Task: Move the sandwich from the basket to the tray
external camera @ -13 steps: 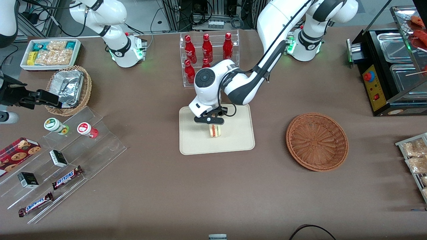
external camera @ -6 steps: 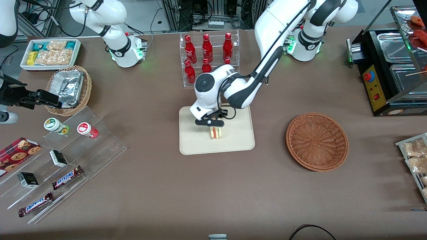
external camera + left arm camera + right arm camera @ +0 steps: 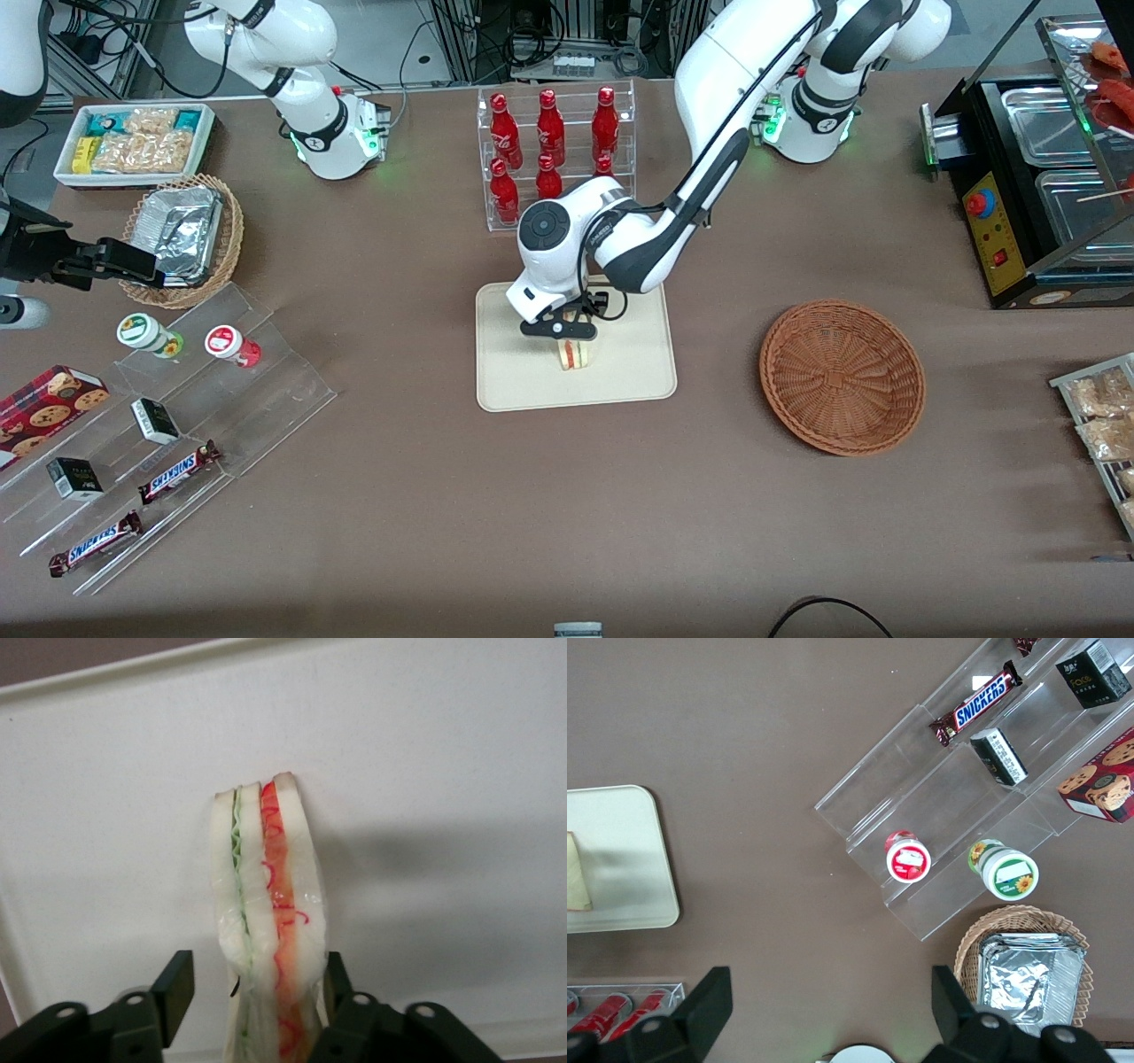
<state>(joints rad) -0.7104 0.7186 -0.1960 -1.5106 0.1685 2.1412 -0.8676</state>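
On the tray the sandwich stands on edge, claw right above it, fingers straddling it. One finger touches, the other shows a slight gap, so the grip looks loosened. Basket empty. Left, likely: open fully, lift away.

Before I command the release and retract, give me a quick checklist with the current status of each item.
1. Sandwich over the tray, not the table: ok.
2. Sandwich inside the rim, away from the edges: ok.
3. Sandwich resting on the tray surface: ok; it stands on edge between the fingers.
4. Gripper opened: not ok; one finger touches the sandwich, the other shows a gap.
5. Basket emptied: ok.
6. Sandwich will stay upright once released: cannot tell.
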